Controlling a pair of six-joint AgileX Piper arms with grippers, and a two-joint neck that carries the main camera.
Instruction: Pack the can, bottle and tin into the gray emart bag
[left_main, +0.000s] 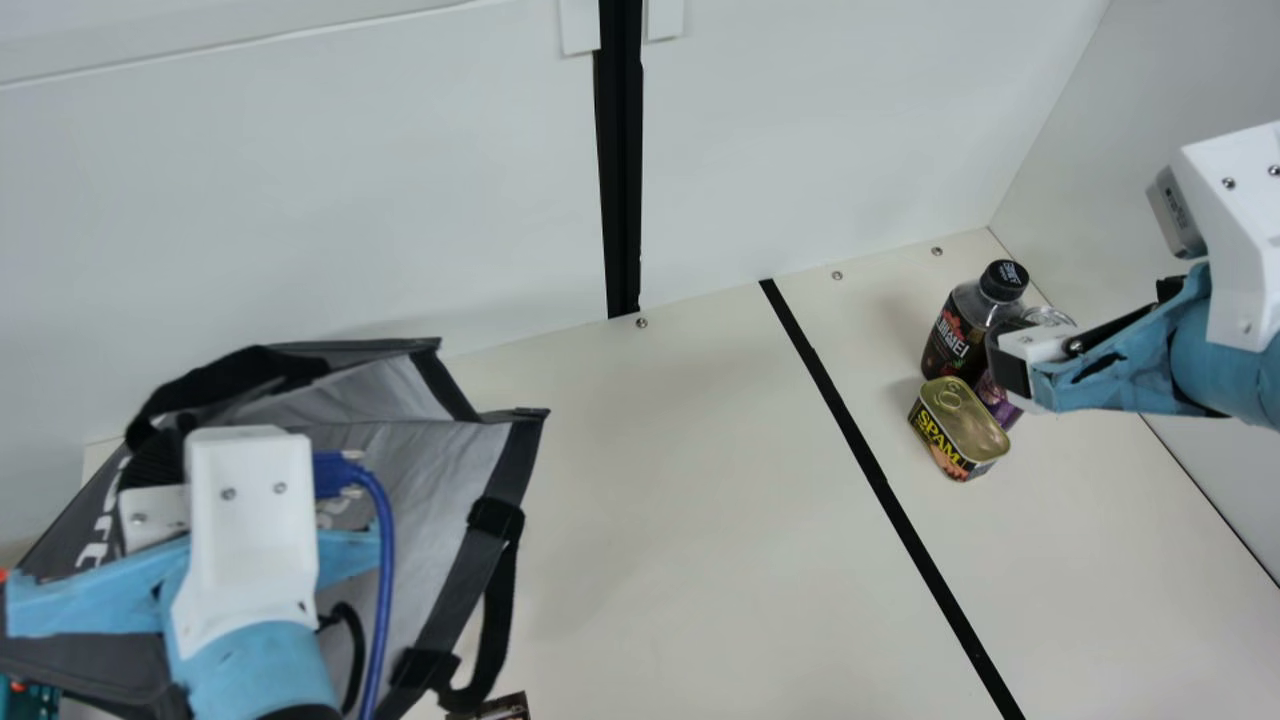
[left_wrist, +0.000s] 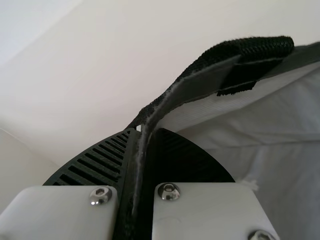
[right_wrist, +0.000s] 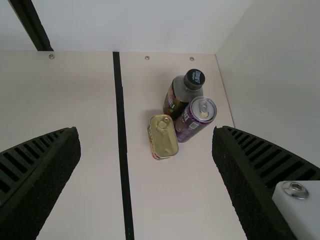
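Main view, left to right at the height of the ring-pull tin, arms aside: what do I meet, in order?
Gray emart bag → black line on the table → ring-pull tin → purple can.

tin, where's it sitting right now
In the main view, the tin stands to the right of the black line on the table, just in front of the bottle and beside the purple can.
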